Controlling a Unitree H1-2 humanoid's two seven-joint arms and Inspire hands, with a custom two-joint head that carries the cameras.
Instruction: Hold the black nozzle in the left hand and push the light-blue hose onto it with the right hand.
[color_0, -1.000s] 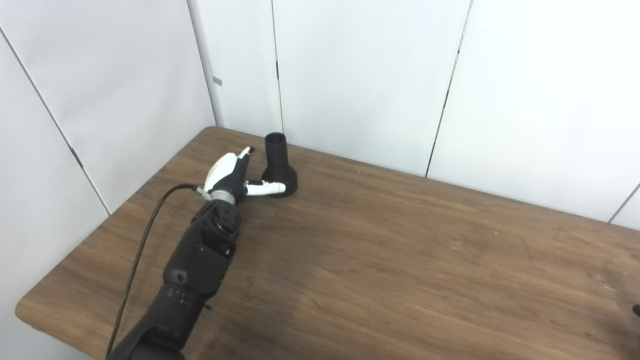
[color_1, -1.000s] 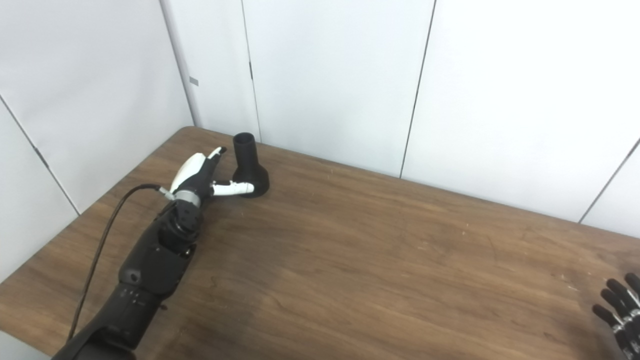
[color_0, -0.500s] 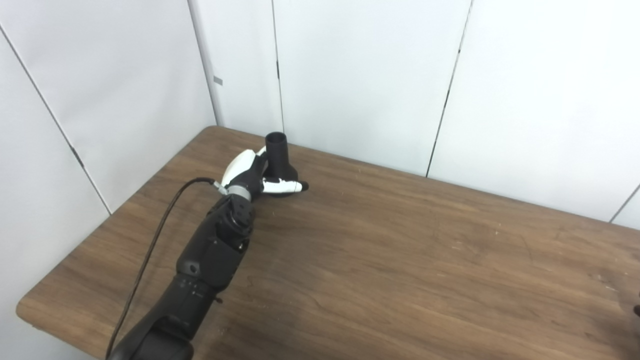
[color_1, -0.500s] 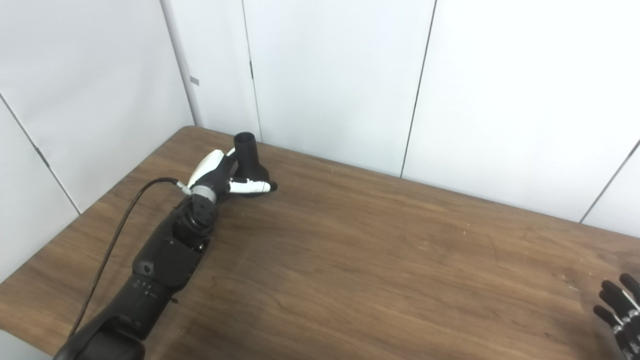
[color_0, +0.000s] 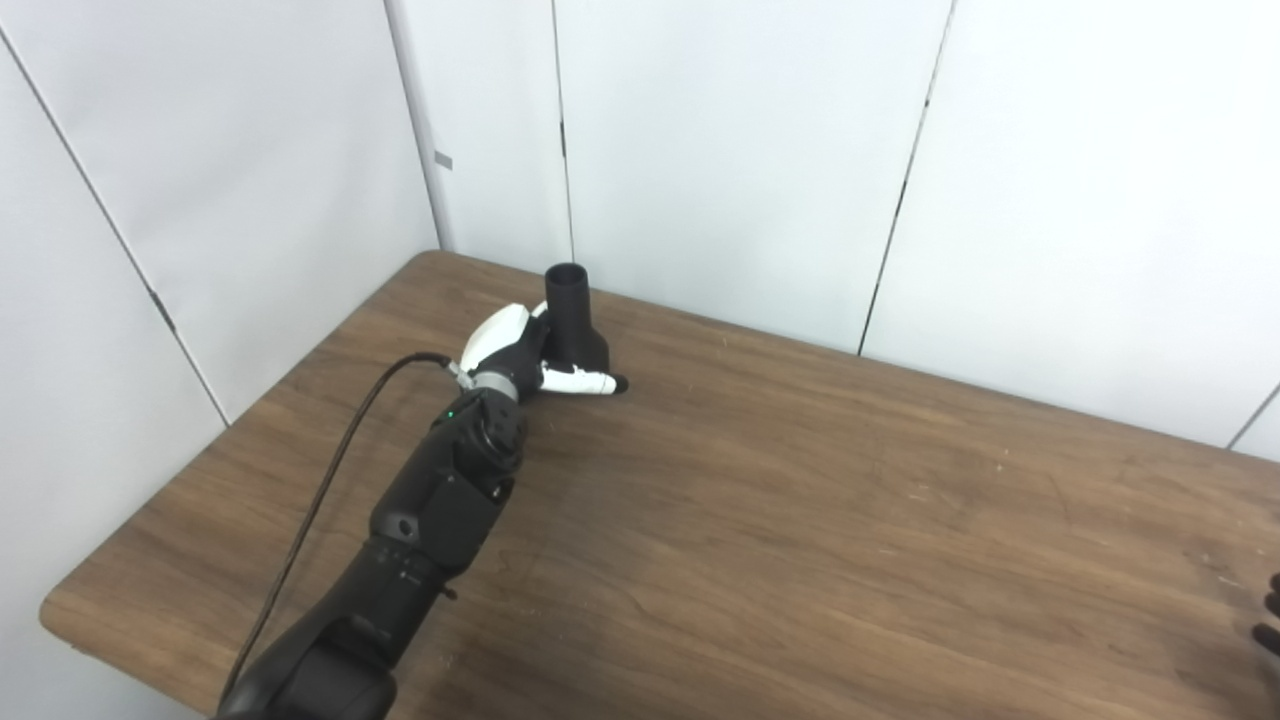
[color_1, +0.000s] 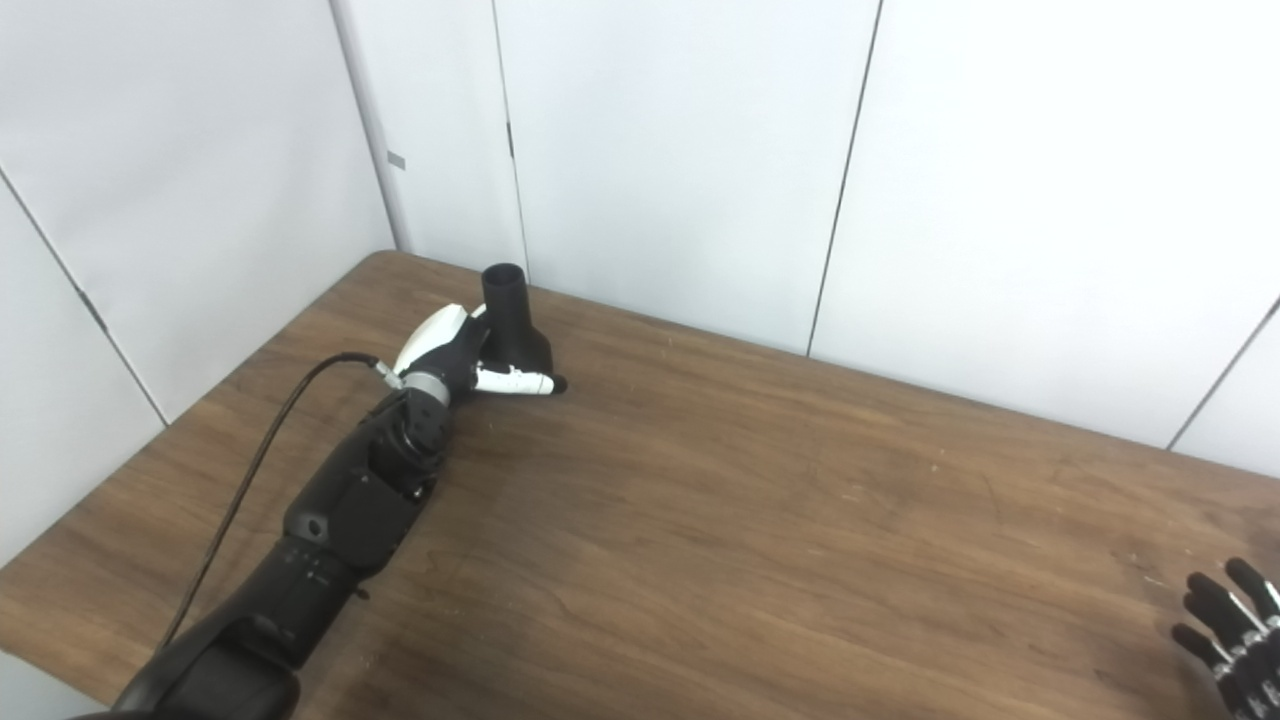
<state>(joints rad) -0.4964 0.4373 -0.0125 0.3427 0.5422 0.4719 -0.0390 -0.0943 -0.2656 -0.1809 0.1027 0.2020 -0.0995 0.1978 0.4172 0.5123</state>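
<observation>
I see the black nozzle (color_0: 573, 325) upright on the worktop (color_0: 800, 520), my left hand (color_0: 520, 352) cupped against it; whether the grip is closed I cannot tell. Right hand (color_1: 1235, 640) spread, empty, well apart.

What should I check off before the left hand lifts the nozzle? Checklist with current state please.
1. Black nozzle upright on the table, narrow end up: ok.
2. Left hand at the nozzle, thumb across the front of its flared base, fingers behind it: ok.
3. Grip actually closed and firm: cannot tell, the fingers behind the nozzle are hidden.
4. Right hand ready: not ok, it sits at the near right edge of the right eye view, fingers spread, holding nothing.
5. Light-blue hose located: not ok, it shows in neither view.
6. Left arm cable free of the nozzle: ok, it trails back along the forearm.
</observation>
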